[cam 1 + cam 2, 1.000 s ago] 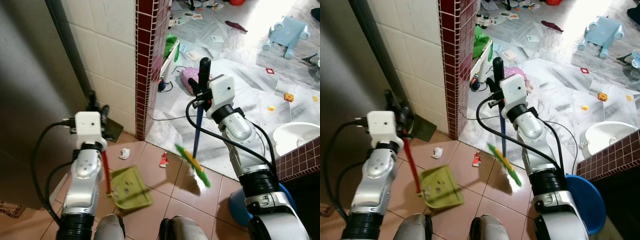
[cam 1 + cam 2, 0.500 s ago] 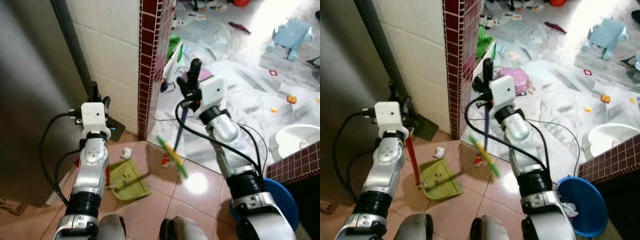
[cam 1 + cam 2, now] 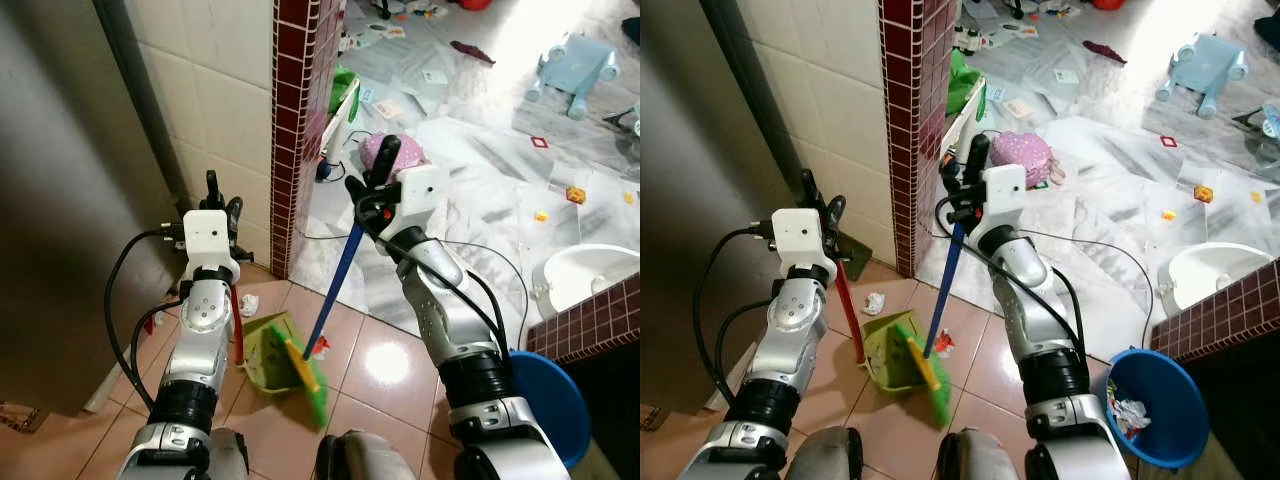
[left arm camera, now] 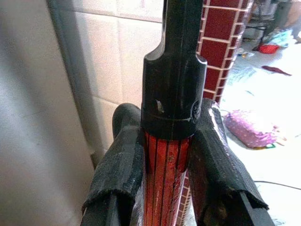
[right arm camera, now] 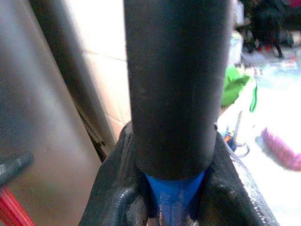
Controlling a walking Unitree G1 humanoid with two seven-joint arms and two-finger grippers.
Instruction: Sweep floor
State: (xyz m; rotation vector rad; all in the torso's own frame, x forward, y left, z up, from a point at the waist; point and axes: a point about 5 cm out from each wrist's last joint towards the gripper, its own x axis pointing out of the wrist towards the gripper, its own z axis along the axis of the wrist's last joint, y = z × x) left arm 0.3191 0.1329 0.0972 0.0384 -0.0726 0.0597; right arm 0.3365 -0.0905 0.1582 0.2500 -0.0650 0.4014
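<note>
The left gripper (image 3: 220,190) squeezes the red handle of the green dustpan (image 3: 262,350) on the floor. Keep it flat and still. The right gripper (image 3: 372,177) holds the blue broom (image 3: 335,285) tight, brush at the pan's mouth. Push slowly so the red scrap (image 3: 321,346) slides in.

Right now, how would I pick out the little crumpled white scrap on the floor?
Find the dark red tiled pillar and look down to the terracotta floor tiles at its foot. The crumpled white paper ball lies there, just beyond the green dustpan. It is pale and wadded, unlike the red-and-white scrap by the blue broom handle.
</note>
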